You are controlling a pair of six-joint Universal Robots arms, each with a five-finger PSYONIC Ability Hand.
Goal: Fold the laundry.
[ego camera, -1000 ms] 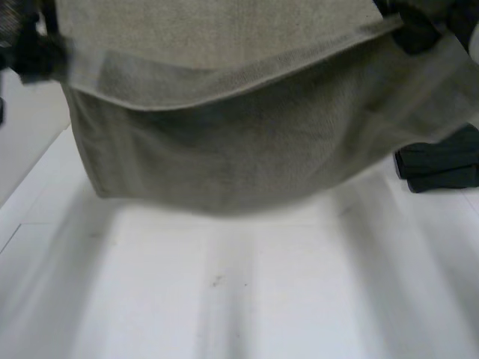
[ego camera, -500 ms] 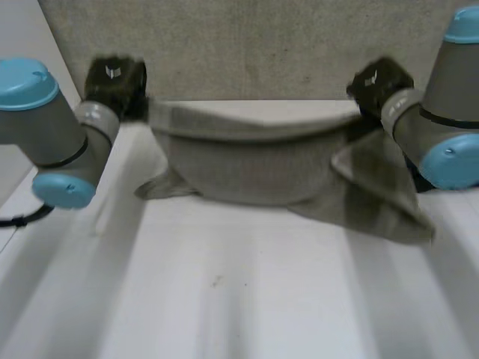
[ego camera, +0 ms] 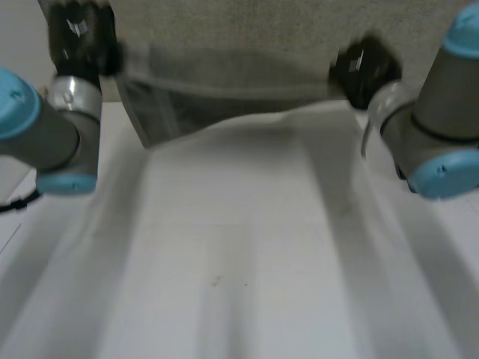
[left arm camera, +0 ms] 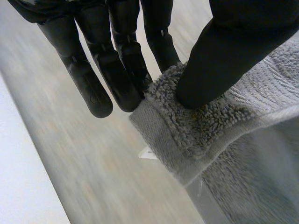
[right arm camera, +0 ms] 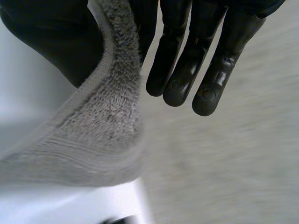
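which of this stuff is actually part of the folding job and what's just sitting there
Part of the job:
- grey towel
- left hand, pinching a corner of the towel between thumb and fingers
- right hand, pinching the towel's hem between thumb and fingers

Just there:
- white table, over which the towel is held in the air

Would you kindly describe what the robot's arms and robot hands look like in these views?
The left arm and right arm are thick grey cylinders with light-blue round caps. The left robot hand and right robot hand are matte black, each with a small white mark on its back; their fingers are segmented with rounded tips.
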